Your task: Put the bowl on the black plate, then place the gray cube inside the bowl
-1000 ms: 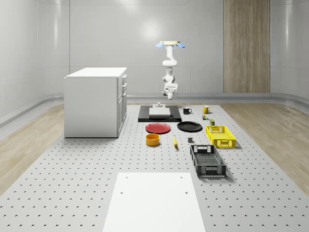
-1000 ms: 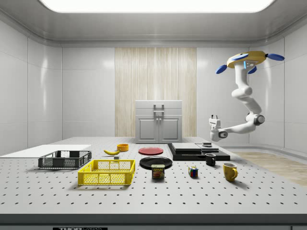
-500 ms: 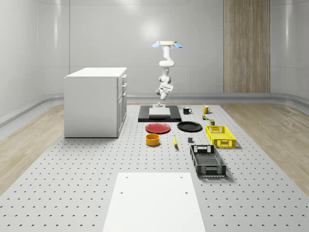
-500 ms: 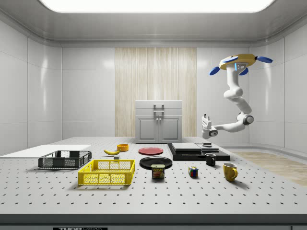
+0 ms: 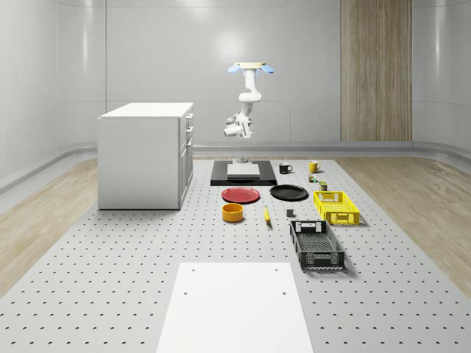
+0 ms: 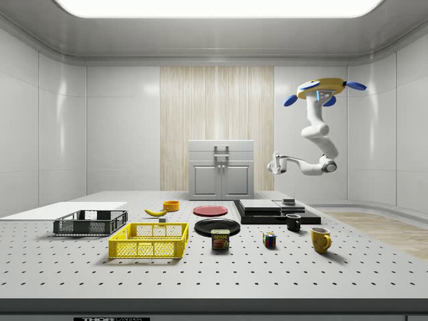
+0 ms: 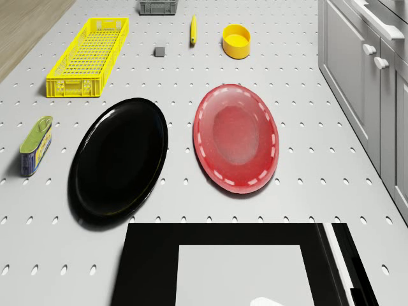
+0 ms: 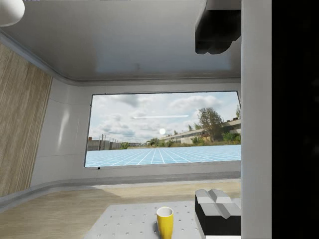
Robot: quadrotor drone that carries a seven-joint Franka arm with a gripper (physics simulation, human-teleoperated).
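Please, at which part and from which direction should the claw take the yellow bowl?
The bowl stands upright, mouth open upward, with free table around it. Probably best: come straight down and pinch its rim wall, one finger inside and one outside. The side away from the banana leaves more room.

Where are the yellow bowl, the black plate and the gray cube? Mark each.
yellow bowl [image 7: 236, 41], drone view, inside floor.
black plate [image 7: 118, 160], drone view, middle of its face.
gray cube [image 7: 160, 51], drone view, top face.
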